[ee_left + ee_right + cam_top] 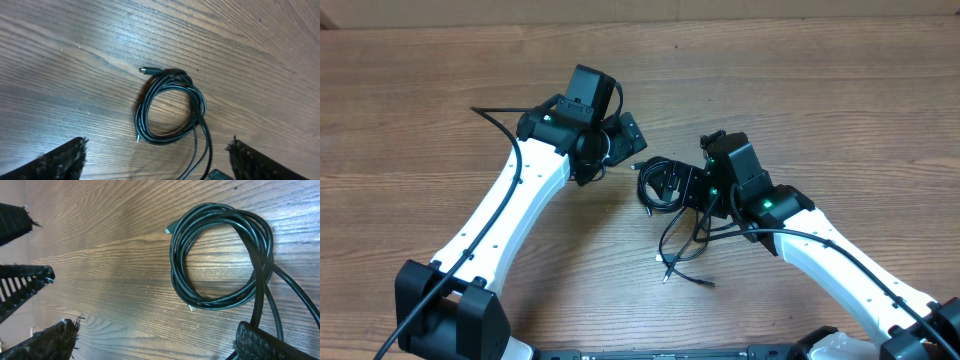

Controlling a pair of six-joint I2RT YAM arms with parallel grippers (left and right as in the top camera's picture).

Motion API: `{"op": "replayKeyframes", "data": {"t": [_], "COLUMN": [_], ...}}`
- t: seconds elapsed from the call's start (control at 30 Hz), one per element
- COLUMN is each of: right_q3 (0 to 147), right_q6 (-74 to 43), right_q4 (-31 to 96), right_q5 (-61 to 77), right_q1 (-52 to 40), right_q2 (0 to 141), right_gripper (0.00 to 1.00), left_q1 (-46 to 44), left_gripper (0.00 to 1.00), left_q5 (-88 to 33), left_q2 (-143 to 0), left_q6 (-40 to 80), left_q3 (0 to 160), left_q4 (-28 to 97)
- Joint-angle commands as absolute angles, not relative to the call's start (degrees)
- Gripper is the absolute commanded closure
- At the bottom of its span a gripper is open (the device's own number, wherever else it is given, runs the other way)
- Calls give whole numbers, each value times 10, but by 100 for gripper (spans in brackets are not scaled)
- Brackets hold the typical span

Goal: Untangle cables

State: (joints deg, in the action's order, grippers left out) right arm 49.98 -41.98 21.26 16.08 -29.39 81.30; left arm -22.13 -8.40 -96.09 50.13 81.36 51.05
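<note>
Overhead view: even, warm, fairly bright light from above. Tabletop (420, 120) grain reads clearly out to the edges. Soft, short shadows lie beside the left arm (510, 200) and right arm (840, 260); the black housings lose detail.

Left wrist view: pale sheen on the wood at upper centre and left. Cables (170, 107) are sharp, with a soft shadow inside the loop's left side. Left claw (157, 145) fingers at the near corners are dark and soft-edged.

Right wrist view: broad glare band across the middle left. Cables crisp. Right claw (157, 325) fingers are nearly pure black and slightly blurred.
</note>
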Motion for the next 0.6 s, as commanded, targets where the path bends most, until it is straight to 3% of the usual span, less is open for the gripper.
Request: {"op": "replayKeyframes", "data": {"t": [0.0,0.1,0.37,0.57], "right_q3": [509,509,510,537], "right_q6": [-418,-418,-331,-382], "right_q4": [212,212,194,220], "right_q5": [155,155,149,147], "right_q1": [-296,-296,-279,-220], "right_q2": [811,811,810,804], "right_gripper": [0,0,0,0], "left_q1": [-220,-220,-218,-218], "left_gripper": [15,21,20,25], "left_q5": [-70,-69,-60,-76], "left_q2": [-964,-964,-965,-976], "left_q6": [449,417,435,472], "left_q3": [824,824,821,804], "left_q4": [510,533,595,587]}}
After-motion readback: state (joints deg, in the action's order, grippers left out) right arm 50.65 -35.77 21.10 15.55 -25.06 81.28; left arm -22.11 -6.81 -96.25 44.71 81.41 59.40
